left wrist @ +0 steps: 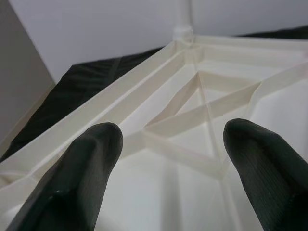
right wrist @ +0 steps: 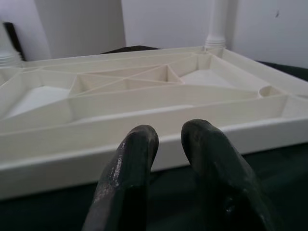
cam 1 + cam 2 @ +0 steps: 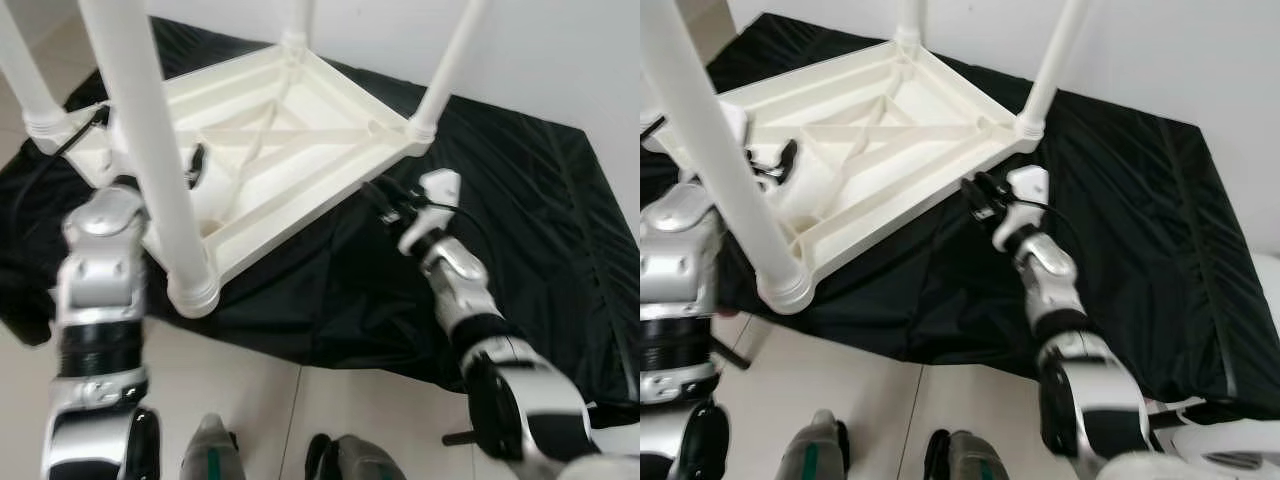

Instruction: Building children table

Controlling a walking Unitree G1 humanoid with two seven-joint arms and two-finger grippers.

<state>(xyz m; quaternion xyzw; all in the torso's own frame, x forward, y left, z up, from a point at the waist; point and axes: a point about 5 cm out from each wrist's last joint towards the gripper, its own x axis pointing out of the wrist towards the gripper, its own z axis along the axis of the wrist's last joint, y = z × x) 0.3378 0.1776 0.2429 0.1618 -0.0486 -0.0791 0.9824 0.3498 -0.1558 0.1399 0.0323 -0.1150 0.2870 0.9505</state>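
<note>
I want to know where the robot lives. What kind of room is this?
Probably a room in a home: pale floor tiles, a plain white wall, and a black cloth spread under an upside-down white children's table.

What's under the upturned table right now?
A black cloth lies under the table, spreading out past its edges over a work table. What else the cloth covers beneath the tabletop cannot be seen.
</note>
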